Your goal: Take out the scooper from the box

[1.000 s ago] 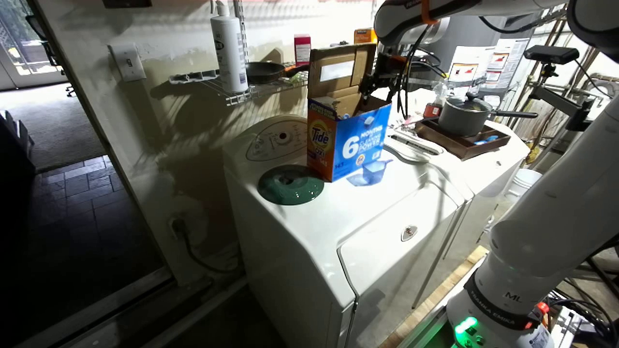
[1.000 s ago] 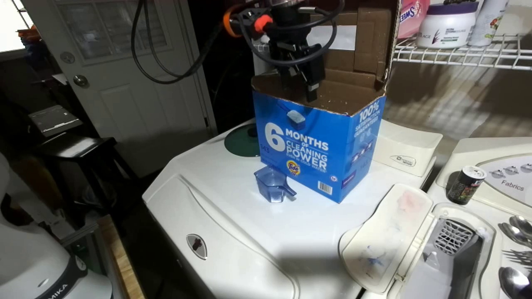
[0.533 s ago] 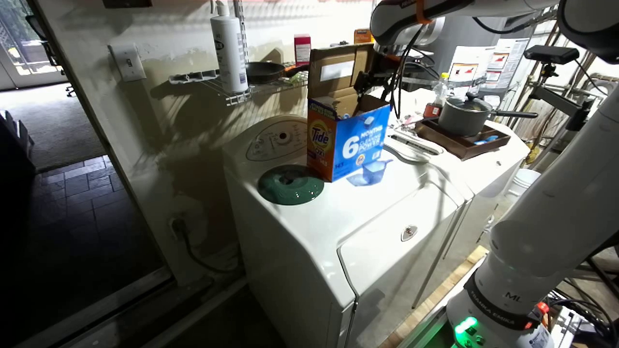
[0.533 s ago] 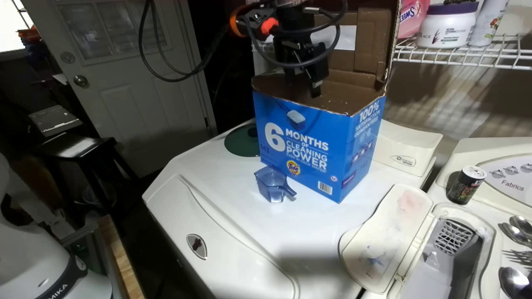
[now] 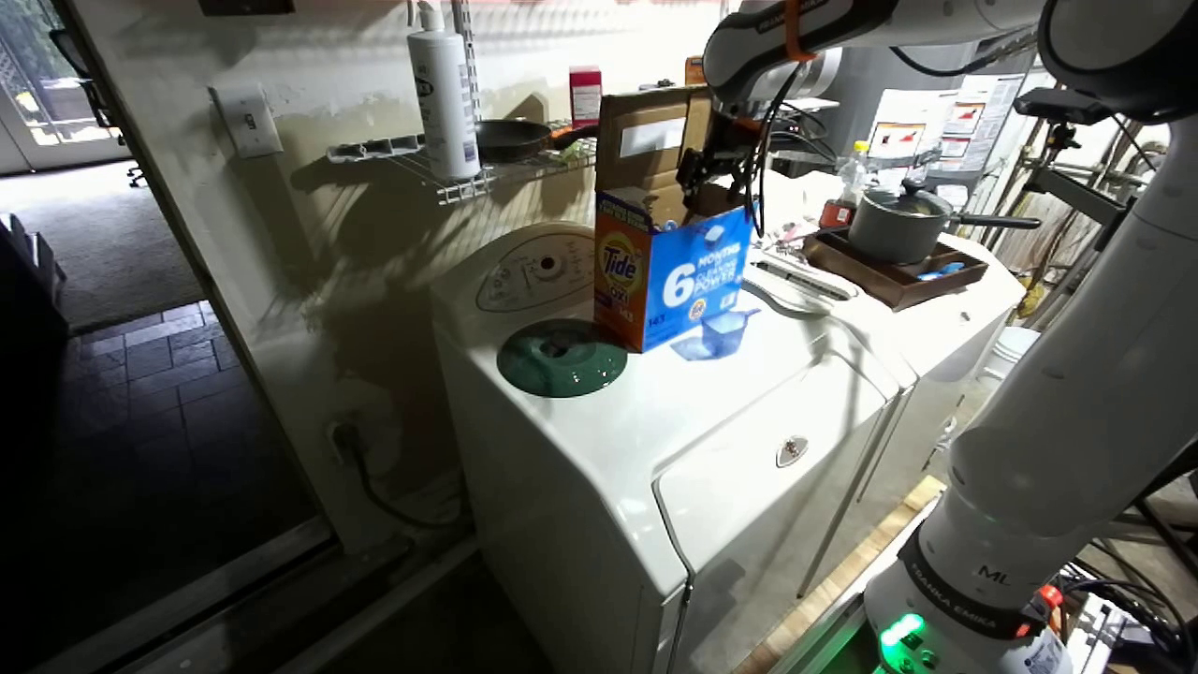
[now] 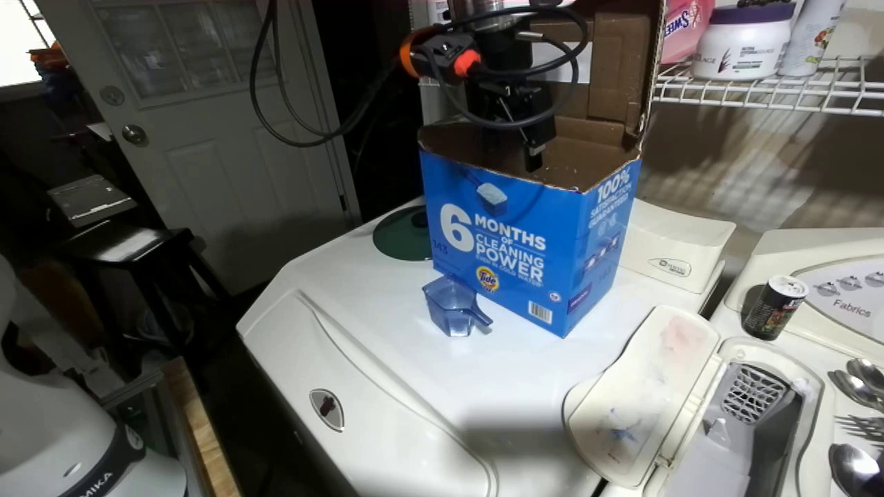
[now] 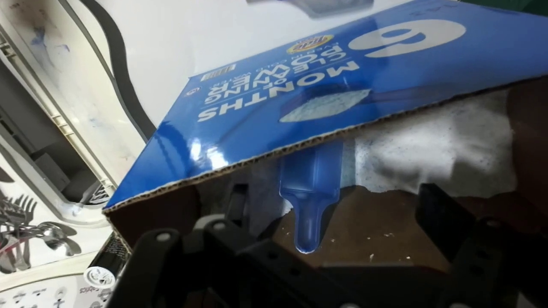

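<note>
The claw hung at the open mouth of the box, spread wide and holding nothing. In the wrist view the blue scooper lay below it inside the box, its handle pointing away from the printed front and its other end partly hidden by the front edge. White speckled material showed beside it. The box stood upright on the white tabletop, its flap raised at the back. Just in front of it sat a blue plastic cup, and close by the box's orange side a dark green lid. Well apart, a lidded pot stood in a brown tray.
</note>
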`<action>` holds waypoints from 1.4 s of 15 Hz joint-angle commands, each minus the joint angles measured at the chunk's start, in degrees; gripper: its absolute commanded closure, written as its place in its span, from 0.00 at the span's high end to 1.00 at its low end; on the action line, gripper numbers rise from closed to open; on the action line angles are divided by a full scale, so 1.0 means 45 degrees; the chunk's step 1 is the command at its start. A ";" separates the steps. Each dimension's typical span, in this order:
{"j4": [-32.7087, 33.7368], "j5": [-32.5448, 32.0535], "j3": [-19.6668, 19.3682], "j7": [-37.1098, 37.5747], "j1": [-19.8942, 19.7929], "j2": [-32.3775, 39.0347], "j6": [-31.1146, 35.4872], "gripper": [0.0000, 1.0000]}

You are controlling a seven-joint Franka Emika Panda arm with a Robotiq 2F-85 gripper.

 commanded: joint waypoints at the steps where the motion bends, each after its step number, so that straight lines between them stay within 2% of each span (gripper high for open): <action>1: 0.0088 0.0007 0.0039 -0.0013 -0.0045 0.0054 -0.0045 1.00; 21: 0.0137 0.2012 0.0285 -0.1691 -0.0077 0.1148 0.1536 1.00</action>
